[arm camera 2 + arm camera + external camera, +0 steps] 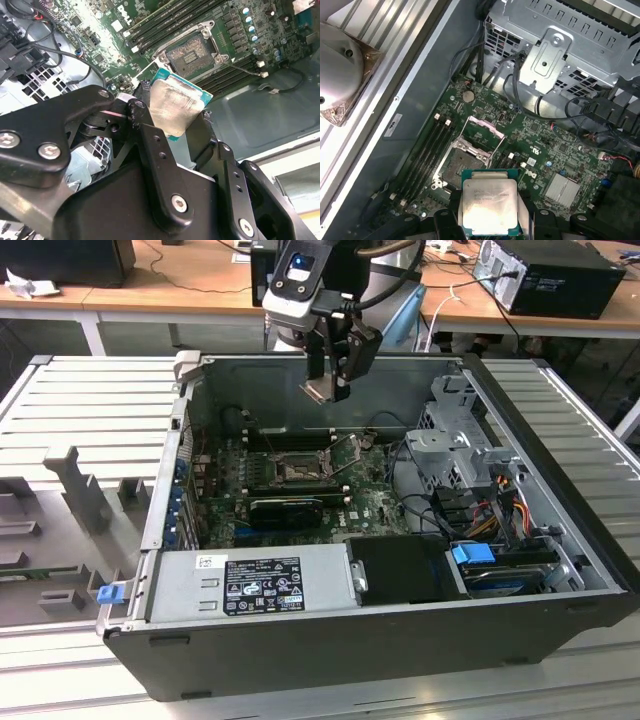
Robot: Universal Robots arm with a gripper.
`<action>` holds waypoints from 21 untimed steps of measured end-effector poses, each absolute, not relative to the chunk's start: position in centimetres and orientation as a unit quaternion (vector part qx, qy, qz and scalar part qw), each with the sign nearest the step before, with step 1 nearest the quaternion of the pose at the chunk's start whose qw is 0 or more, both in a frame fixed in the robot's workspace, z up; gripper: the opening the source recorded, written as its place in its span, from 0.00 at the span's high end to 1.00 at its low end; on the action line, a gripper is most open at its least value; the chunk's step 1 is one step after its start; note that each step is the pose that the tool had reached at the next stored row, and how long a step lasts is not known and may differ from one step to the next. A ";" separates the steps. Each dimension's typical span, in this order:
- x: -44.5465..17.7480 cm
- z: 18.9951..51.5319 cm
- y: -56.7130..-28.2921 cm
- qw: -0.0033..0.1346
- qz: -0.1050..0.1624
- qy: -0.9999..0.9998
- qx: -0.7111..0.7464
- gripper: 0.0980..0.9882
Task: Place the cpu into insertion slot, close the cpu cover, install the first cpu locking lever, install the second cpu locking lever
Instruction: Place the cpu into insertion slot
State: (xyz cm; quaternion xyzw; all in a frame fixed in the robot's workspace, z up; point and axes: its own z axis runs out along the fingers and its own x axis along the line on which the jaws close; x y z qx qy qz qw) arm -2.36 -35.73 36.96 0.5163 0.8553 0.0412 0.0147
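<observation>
The gripper (174,120) is clamped on the cpu (176,102), gripping it by its edges well above the insertion slot (459,167). The slot lies with its dark centre exposed inside the open computer case (400,640). At the slot's edge the cpu cover (482,126) seems swung up, open.

1. The arm (300,285) enters at the upper middle of the exterior view, its wrist turned downward.
2. The hand (330,385) hangs below the wrist, with its black fingers pointing down.
3. In the second wrist view, the two fingers (150,137) press on opposite edges of the cpu (176,100), clamping it between them.
</observation>
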 end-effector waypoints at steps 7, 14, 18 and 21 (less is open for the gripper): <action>-2.4 37.0 -35.7 0.016 0.041 0.843 0.536 0.52; -2.4 37.0 -35.7 0.016 0.041 0.833 0.551 0.52; -2.4 37.0 -35.7 0.017 0.040 0.827 0.561 0.52; -2.4 37.0 -35.7 0.018 0.040 0.821 0.570 0.52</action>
